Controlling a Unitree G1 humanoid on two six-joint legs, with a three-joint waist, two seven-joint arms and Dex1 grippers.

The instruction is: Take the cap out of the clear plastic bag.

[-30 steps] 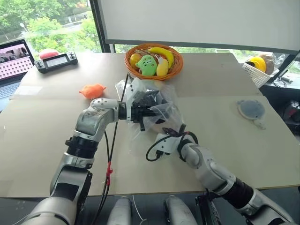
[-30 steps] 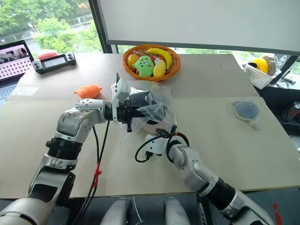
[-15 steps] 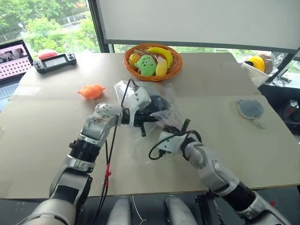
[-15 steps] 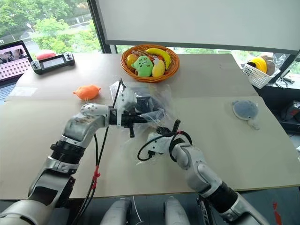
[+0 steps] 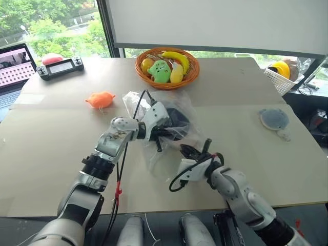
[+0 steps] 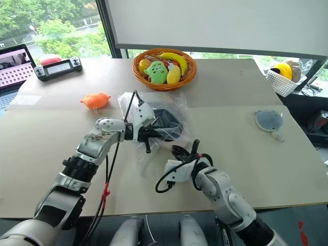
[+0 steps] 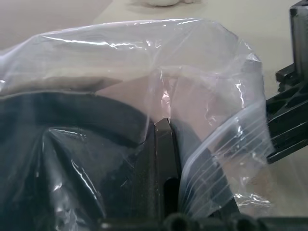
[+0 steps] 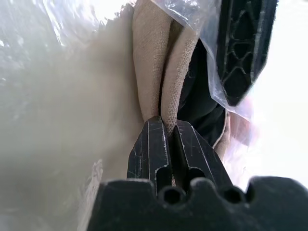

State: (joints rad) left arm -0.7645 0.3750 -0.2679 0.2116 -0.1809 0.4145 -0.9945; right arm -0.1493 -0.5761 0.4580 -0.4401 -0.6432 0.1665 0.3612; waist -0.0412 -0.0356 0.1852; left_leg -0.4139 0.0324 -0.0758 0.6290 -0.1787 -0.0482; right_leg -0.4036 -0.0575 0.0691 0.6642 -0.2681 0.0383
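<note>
Since the earlier frame, your right gripper [image 8: 163,126] has drawn back toward the near desk edge, and your left gripper [image 7: 162,126] has sunk lower with the clear plastic bag [image 5: 163,123].

Left gripper: fingers pressed together, pinching a fold of the bag's film; the dark lining of the cap [image 7: 72,139] lies behind the plastic just beside it.

Right gripper: fingers pressed together, pinching a beige fabric fold of the cap [image 8: 159,72] at the bag's mouth; film drapes beside it.

Bag and cap: mid-desk [image 5: 46,148], between the two grippers, with most of the cap inside the bag.

Surroundings: a fruit basket [image 5: 167,65] lies beyond the bag; an orange plush toy [image 5: 100,99] sits to its left; a grey-blue round plush [image 5: 274,119] lies well apart on the right.
</note>
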